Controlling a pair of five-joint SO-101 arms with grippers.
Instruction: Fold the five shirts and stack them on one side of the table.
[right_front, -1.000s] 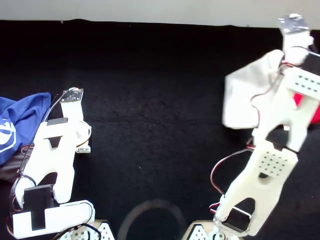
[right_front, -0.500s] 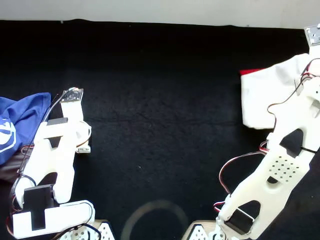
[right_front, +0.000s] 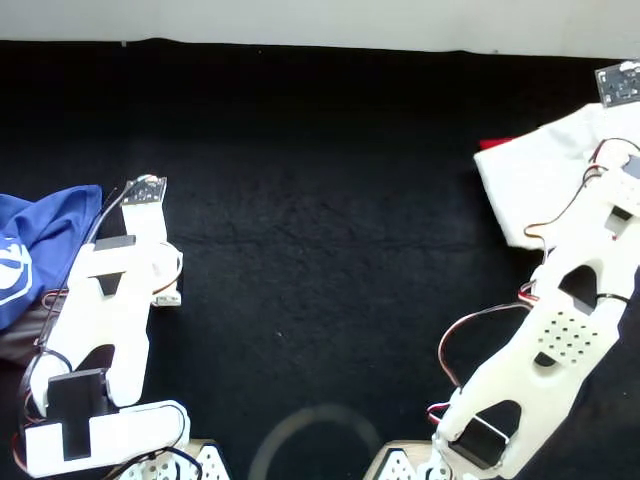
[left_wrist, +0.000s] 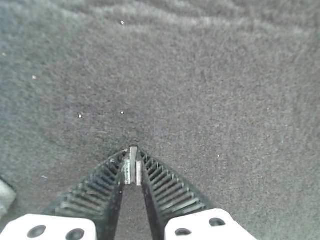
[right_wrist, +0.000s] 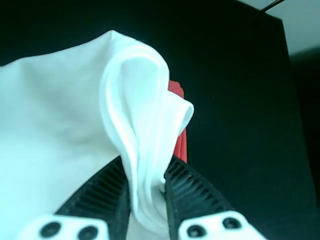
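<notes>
On the black felt tabletop (right_front: 320, 200) my right gripper (right_wrist: 146, 172) pinches the folded white fabric shirt (right_front: 530, 185) above the red shirt (right_wrist: 177, 135) at the right edge; I'd lower it flat, edges aligned, before releasing.

A table (right_front: 320, 200) is covered in black, slightly fuzzy cloth dotted with pale lint specks (left_wrist: 80, 116). Beyond the table's far edge runs a plain, evenly lit pale grey strip (right_front: 300, 18), either wall or floor. A faint ring mark (right_front: 305, 403) lies near the table's front edge.
</notes>
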